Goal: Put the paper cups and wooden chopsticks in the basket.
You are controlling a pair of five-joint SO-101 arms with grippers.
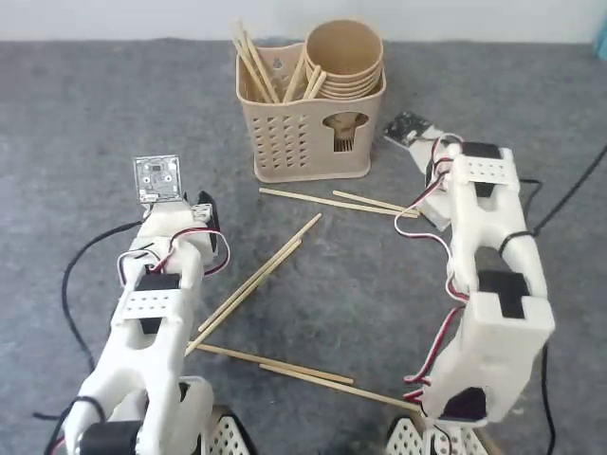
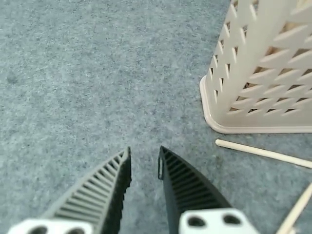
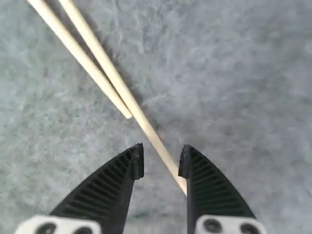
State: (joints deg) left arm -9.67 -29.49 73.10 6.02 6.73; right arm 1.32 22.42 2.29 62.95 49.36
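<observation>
The beige slotted basket [image 1: 308, 133] stands at the back centre and holds stacked paper cups [image 1: 343, 52] and several wooden chopsticks [image 1: 256, 62]. More chopsticks lie on the grey carpet: a pair [image 1: 332, 201] in front of the basket, a pair [image 1: 261, 275] in the middle, and others [image 1: 285, 368] near the front. My right gripper [image 3: 162, 148] is open and low over the carpet, with one chopstick [image 3: 112, 80] running between its fingers and a second chopstick [image 3: 83, 58] ending just ahead. My left gripper [image 2: 144, 151] is open and holds nothing, left of the basket [image 2: 258, 73].
Grey carpet covers the whole work area. In the left wrist view a chopstick [image 2: 263, 152] lies just past the basket's corner. The left arm [image 1: 152, 313] and the right arm [image 1: 488, 265] flank the chopsticks in the middle. Cables trail at both sides.
</observation>
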